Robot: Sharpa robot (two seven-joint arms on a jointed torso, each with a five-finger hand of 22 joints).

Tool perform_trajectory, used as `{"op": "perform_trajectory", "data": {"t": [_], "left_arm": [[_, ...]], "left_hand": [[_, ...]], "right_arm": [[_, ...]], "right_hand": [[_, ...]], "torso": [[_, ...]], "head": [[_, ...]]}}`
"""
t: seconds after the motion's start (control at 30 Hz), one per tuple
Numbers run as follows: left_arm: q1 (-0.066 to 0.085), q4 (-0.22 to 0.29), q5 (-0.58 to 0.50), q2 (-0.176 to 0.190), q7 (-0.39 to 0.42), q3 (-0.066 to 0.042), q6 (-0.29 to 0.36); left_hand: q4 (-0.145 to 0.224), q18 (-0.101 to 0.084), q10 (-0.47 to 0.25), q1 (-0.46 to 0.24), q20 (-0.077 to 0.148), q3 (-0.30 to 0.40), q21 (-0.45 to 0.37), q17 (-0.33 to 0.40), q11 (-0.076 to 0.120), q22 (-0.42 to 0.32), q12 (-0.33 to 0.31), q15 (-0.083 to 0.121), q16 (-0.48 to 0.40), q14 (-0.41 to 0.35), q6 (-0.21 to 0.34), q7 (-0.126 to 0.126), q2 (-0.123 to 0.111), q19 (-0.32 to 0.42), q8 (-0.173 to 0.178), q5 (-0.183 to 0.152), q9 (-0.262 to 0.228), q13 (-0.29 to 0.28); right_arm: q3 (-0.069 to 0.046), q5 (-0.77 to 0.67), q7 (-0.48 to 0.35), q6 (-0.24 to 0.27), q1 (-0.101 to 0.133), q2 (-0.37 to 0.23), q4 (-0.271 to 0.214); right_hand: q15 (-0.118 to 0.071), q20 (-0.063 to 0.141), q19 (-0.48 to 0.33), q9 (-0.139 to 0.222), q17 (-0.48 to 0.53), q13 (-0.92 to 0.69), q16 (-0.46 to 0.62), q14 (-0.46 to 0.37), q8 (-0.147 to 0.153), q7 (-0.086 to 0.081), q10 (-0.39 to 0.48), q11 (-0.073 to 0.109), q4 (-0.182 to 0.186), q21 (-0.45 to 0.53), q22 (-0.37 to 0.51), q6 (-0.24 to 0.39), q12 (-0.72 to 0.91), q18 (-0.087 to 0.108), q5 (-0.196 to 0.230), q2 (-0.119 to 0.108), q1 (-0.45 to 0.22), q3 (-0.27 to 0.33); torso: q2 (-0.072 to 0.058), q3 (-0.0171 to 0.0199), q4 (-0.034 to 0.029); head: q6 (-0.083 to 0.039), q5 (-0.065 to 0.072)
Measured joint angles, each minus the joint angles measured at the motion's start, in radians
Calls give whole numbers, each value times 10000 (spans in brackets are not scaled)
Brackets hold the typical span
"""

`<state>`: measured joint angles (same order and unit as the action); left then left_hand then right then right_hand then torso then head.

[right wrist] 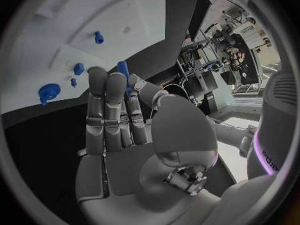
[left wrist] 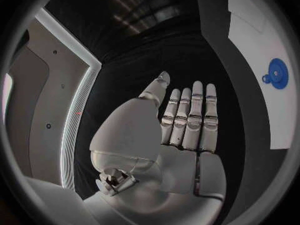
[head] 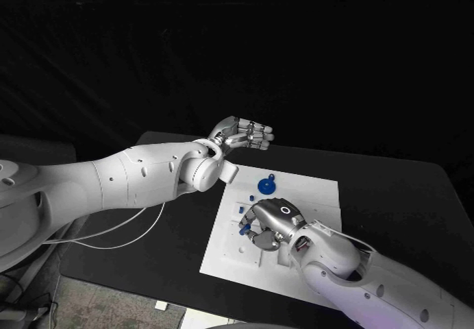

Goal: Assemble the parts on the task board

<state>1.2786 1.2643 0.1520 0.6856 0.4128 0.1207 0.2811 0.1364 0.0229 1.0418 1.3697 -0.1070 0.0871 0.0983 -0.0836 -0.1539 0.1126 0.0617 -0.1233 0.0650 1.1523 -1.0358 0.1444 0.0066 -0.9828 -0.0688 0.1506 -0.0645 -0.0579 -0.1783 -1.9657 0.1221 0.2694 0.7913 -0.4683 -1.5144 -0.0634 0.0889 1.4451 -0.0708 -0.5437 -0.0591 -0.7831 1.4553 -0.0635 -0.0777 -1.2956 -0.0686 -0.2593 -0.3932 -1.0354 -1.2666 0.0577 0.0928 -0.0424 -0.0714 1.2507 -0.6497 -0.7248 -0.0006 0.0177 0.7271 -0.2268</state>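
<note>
Over the black table (head: pixel 395 185), right robot hand (head: pixel 272 223) pinches blue part (right wrist: pixel 122 69).

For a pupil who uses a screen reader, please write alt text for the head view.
The robot's right silver hand rests low over the white rectangular task board, beside small blue plastic parts. A round blue disc part lies further up the board, while the left silver hand hovers, holding nothing, above the black table.
</note>
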Motion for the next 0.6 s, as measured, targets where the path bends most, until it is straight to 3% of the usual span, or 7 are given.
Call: {"op": "perform_trajectory", "data": {"t": [0.27, 0.6], "left_arm": [[0, 3, 0, -51, -9, 0, -1], [0, 61, 0, -72, -15, 0, -9]], "left_hand": [[0, 0, 0, 40, 0, 0, 0, 1, 0, -11, 0, 0, 0, 0, 0, 0, 40, 0, 0, 0, 0, 0], [0, 0, 0, 40, 0, 0, 0, 2, 0, -12, 0, 0, 0, 0, 0, 0, 40, 0, 0, 0, 0, 0]], "right_arm": [[368, -236, -140, 9, -67, 244, 334], [538, -485, -237, 56, -141, 364, 637]], "right_hand": [[15, 0, 0, -2, -9, -1, 48, 15, 1, 0, -23, -23, -2, 44, -39, 1, 0, -8, 8, -1, -1, 2], [16, -1, 0, 0, -7, -3, 48, 16, 13, -1, -23, -23, -13, 43, -64, 3, -1, -14, 8, -3, -3, 13]], "torso": [[-4, 4, 2], [-3, 11, 12]], "head": [[50, -117], [85, -183]]}}
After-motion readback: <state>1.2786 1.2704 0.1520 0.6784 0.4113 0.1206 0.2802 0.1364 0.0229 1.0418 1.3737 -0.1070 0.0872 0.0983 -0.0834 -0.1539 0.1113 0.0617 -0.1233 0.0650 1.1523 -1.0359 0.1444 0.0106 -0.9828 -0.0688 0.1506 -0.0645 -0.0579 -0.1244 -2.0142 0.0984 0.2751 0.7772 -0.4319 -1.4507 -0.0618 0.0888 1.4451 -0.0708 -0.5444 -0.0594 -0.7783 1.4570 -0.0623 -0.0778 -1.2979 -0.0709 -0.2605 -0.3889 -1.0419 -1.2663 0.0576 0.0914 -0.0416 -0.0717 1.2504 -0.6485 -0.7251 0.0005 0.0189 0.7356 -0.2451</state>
